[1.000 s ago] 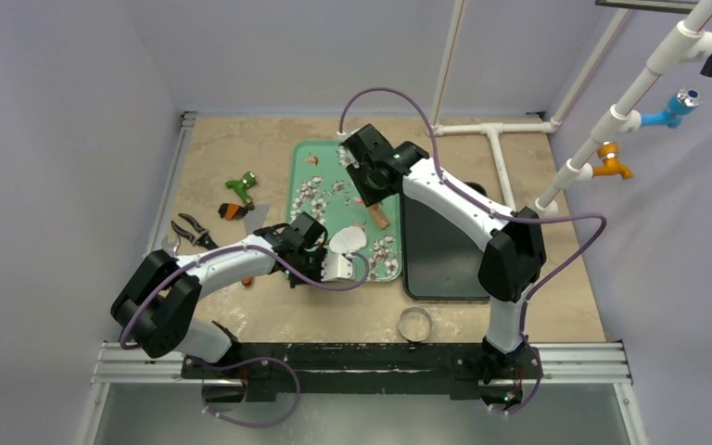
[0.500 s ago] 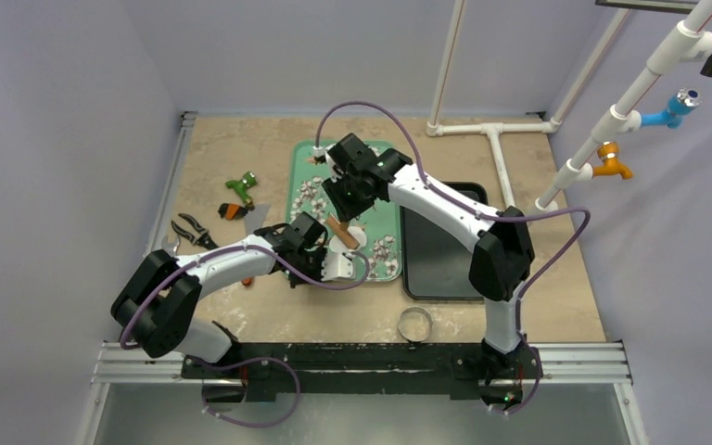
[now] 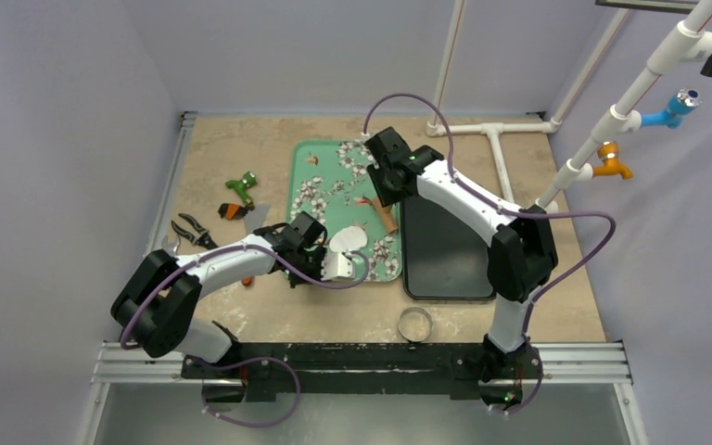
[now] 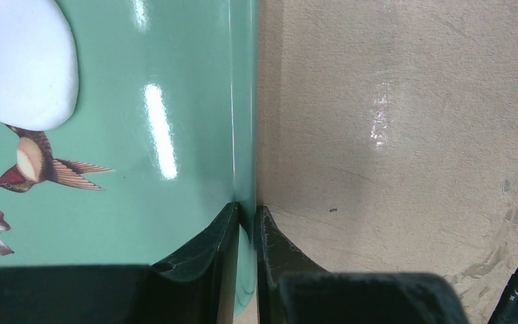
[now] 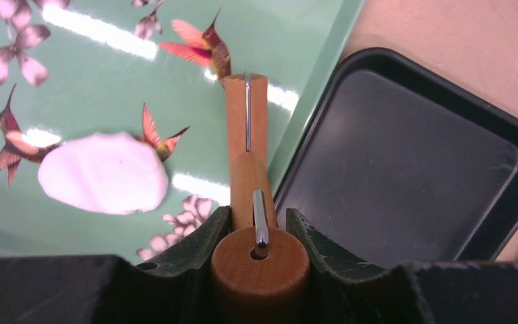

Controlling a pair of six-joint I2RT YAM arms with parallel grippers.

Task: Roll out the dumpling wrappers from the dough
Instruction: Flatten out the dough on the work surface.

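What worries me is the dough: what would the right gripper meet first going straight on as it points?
Probably the green tray, struck by the wooden roller that the right gripper holds; the dough lies off that line.

We note a white-shelled, black-jointed left arm (image 3: pixel 227 261) and right arm (image 3: pixel 464 198), each trailing a looped purple cable (image 3: pixel 406 95); the left gripper (image 4: pixel 247 209) has dark moulded fingers (image 4: pixel 202 260).

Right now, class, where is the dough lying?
In the top view, the dough lies on the green tray near its front edge, just beyond the left claw clamped on that rim and left of the wooden roller.
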